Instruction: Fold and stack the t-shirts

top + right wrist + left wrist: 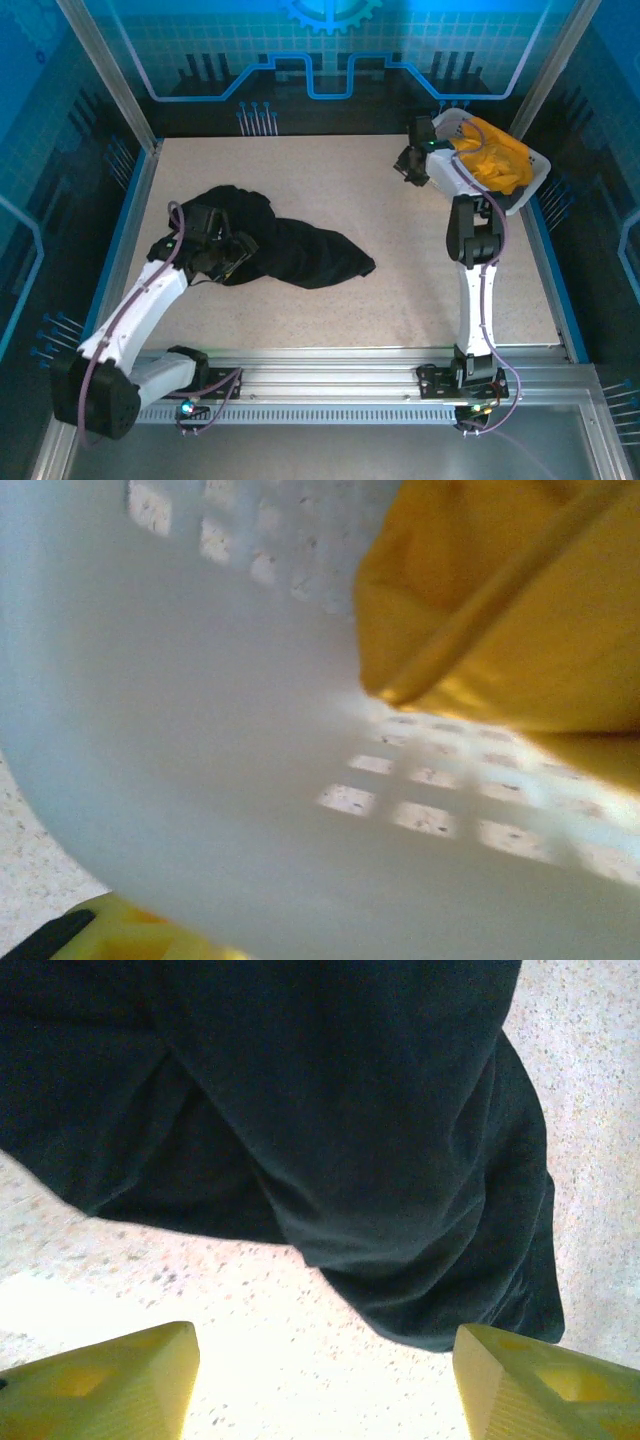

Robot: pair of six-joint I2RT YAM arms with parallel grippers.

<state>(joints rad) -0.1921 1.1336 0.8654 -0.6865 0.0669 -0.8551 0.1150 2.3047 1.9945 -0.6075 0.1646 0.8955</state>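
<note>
Top view: black t-shirt [300, 250] crumpled in a loose heap on the left half of the table [400, 300], one end trailing toward the middle. Left gripper [235, 262] hovering above the heap's near-left part, clear of the cloth. Orange-yellow t-shirts [495, 160] bundled inside the white lattice basket [515, 203] in the far right corner. Right gripper [410, 165] at the basket's left rim, just beside the bundle; jaws too small here to tell whether apart or together. Pale speckled tabletop, aluminium posts at the corners, a metal rail along the near edge, blue-lit panels with a circuit pattern and part of a gear emblem at the back.

Left wrist view: left gripper [325, 1345] spread wide, its yellow fingers [110, 1380] at the two lower corners with bare speckled table [250, 1290] between them, gripping nothing. Black t-shirt [350, 1140] just beyond the tips, folds and a rounded hem edge across the upper frame.

Right wrist view: basket wall [200, 780] very close and blurred, square openings through it. Orange-yellow t-shirt [520, 610] hanging within at upper right. One yellow finger [140, 940] under the wall at the bottom; cannot tell whether clamped or apart.
</note>
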